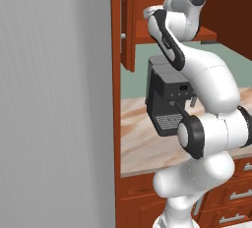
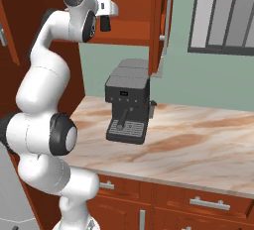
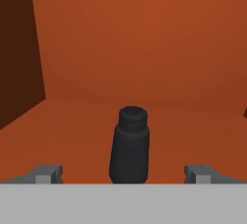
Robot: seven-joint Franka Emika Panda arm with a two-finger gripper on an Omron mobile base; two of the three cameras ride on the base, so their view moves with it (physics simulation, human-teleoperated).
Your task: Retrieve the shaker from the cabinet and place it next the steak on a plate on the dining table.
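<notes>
The small black shaker [image 3: 129, 146] stands upright on the wooden shelf [image 3: 62, 131] inside the reddish-brown cabinet [image 2: 130, 6]. In the hand view it sits midway between my two fingertips [image 3: 48, 174], with a wide gap on each side. My gripper [image 3: 124, 175] is open and touches nothing. In the right base view the gripper [image 2: 105, 23] is raised into the cabinet's opening, beside the open door [image 2: 161, 21]. The steak, plate and dining table are out of view.
A large black coffee machine [image 2: 128, 100] stands on the marbled counter [image 2: 198, 135] right below the cabinet. The cabinet door [image 1: 127, 25] hangs open. A tall grey panel [image 1: 54, 99] fills the left side. Drawers with silver handles [image 2: 208, 204] run below the counter.
</notes>
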